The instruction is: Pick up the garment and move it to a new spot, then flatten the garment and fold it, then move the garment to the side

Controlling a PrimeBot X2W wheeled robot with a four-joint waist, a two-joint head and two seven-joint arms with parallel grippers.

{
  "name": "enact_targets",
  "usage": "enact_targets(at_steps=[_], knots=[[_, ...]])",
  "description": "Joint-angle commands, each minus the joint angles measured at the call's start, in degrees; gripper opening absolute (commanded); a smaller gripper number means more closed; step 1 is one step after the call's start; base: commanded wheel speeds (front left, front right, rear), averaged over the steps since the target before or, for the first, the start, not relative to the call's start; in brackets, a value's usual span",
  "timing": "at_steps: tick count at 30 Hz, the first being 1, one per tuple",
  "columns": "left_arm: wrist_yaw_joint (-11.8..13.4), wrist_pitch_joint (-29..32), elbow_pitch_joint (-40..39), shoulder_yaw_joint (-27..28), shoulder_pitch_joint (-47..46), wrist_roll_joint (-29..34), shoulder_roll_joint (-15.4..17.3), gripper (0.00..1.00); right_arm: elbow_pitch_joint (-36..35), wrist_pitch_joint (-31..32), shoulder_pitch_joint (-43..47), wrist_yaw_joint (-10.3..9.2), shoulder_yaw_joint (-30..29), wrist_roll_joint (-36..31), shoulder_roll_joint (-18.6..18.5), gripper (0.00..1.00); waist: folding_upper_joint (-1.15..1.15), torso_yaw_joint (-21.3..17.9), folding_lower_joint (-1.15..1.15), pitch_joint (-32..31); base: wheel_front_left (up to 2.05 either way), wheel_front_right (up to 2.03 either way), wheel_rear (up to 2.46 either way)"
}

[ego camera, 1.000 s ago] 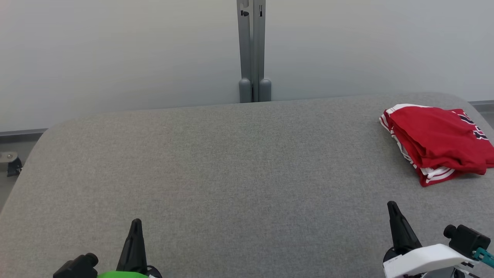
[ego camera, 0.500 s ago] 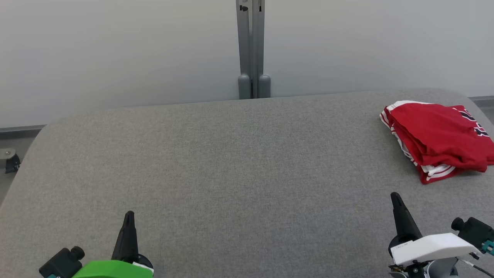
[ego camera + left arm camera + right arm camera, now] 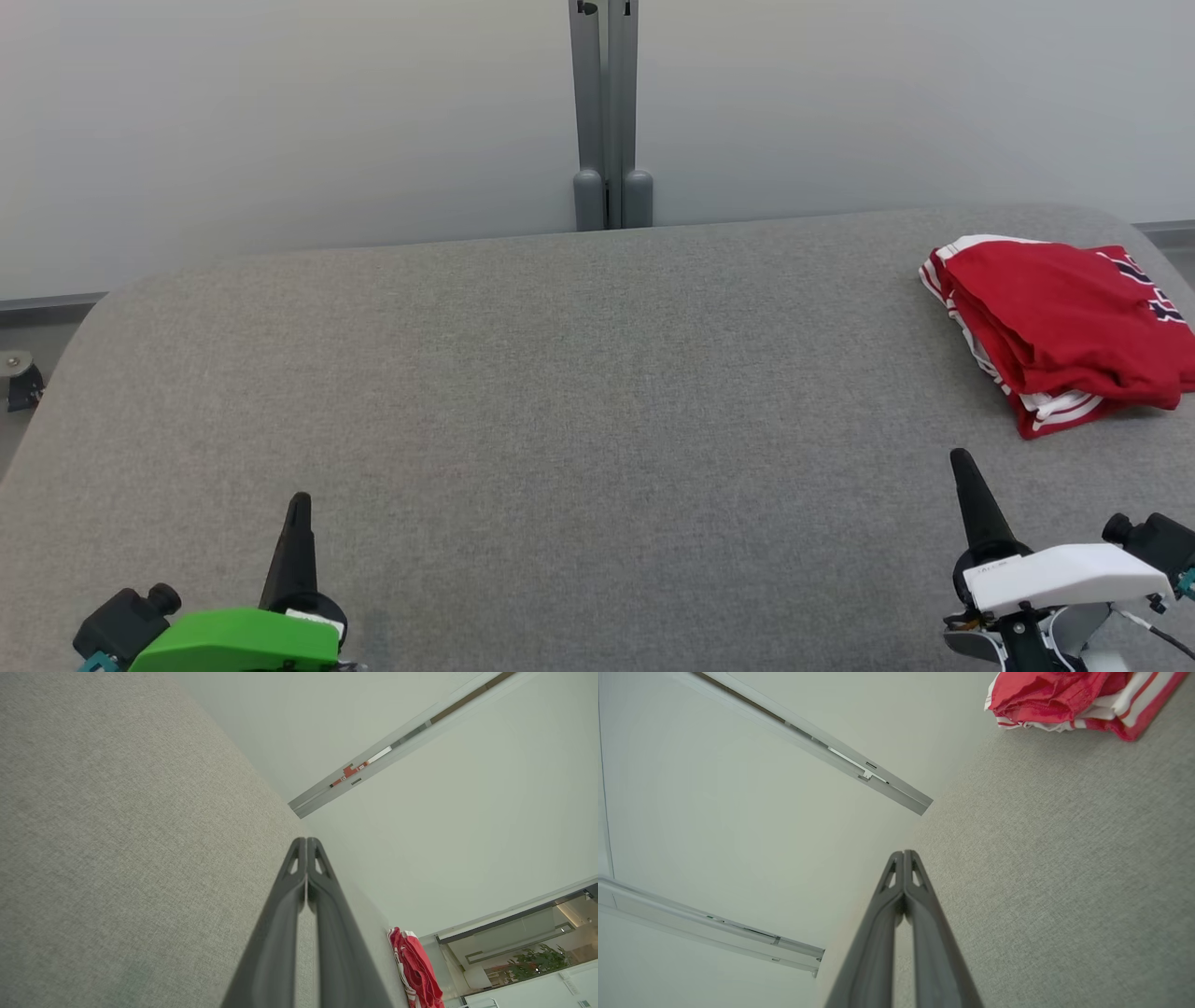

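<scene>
- Garment (image 3: 1060,327), red with white stripes at the edges, lies as a folded bundle at the far right of the grey table (image 3: 560,392), close to its rounded corner and well apart from both my grippers.
- My left gripper (image 3: 298,509) is low at the near left; in its wrist view the two fingers are pressed together and nothing is between them.
- My right gripper (image 3: 962,462) is low at the near right, nearer to the garment but not touching it. Its two fingers also meet, with nothing held.
- I judge that the fold is made and the garment is already at the side, so the step in hand is only to finish the placement.
- To do this well, I should keep both arms low and away from the bundle, because a brush of a finger can open the layers, which look loose at the near edge.
- Count: one garment, one table, two grippers with two fingers each, and two grey posts (image 3: 609,112) behind the table.
</scene>
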Motion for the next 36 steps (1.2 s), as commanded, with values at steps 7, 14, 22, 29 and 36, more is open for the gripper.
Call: enact_targets(at_steps=[7, 14, 22, 29, 36], knots=[[-1.03, 1.26, 0.6, 1.16, -2.89, -6.26, 0.74, 0.0, 0.19, 1.26, -2.38, 0.04, -0.63, 6.13, -0.4, 0.0, 0.0, -0.08, 0.0, 0.52, 0.0, 0.0, 0.0], [-1.61, 2.11, 1.32, 1.85, -3.88, -10.46, 0.92, 0.0, 0.65, 2.13, -3.25, 0.04, -0.96, 10.28, -0.48, 0.0, 0.0, -0.15, 0.0, 0.95, 0.0, 0.0, 0.0], [-2.15, 3.05, 2.08, 2.52, -4.95, -14.94, 1.12, 0.0, 1.09, 3.04, -4.17, 0.03, -1.31, 14.63, -0.57, 0.0, 0.0, -0.22, 0.0, 1.44, 0.0, 0.0, 0.0], [-2.64, 3.82, 2.61, 3.11, -5.76, -18.47, 1.27, 0.0, 1.49, 3.82, -4.75, 0.03, -1.57, 18.14, -0.65, 0.0, 0.0, -0.29, 0.0, 1.85, 0.0, 0.0, 0.0], [-3.14, 4.54, 3.23, 3.71, -6.6, -21.96, 1.44, 0.0, 1.89, 4.5, -5.48, 0.03, -1.85, 21.6, -0.72, 0.0, 0.0, -0.35, 0.0, 2.28, 0.0, 0.0, 0.0]])
